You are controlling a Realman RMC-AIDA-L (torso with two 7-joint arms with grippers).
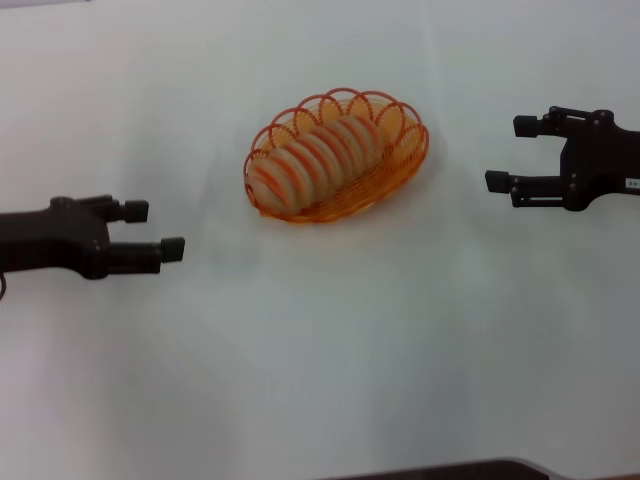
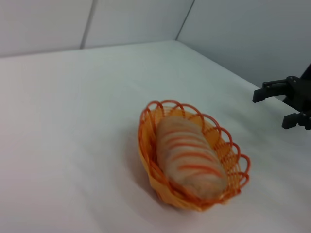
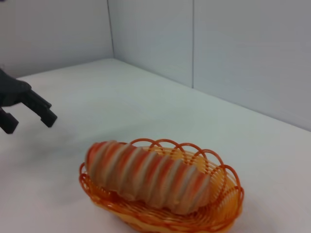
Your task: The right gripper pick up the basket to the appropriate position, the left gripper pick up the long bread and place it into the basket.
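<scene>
The oval orange wire basket (image 1: 405, 145) stands on the white table a little behind the middle, with the long bread (image 1: 318, 160) lying inside it lengthwise. Both wrist views show the same: the basket (image 2: 228, 150) (image 3: 221, 194) holds the ridged bread (image 2: 190, 158) (image 3: 146, 177). My left gripper (image 1: 160, 231) hovers open to the left of the basket, well apart from it, with nothing between its fingers. My right gripper (image 1: 512, 155) is open to the right of the basket, also apart and holding nothing. Each shows far off in the other arm's wrist view: right gripper (image 2: 274, 108), left gripper (image 3: 29, 119).
The white table (image 1: 320, 350) runs bare around the basket. Grey wall panels (image 3: 194, 43) stand at the table's far edges. A dark edge (image 1: 450, 470) shows at the bottom of the head view.
</scene>
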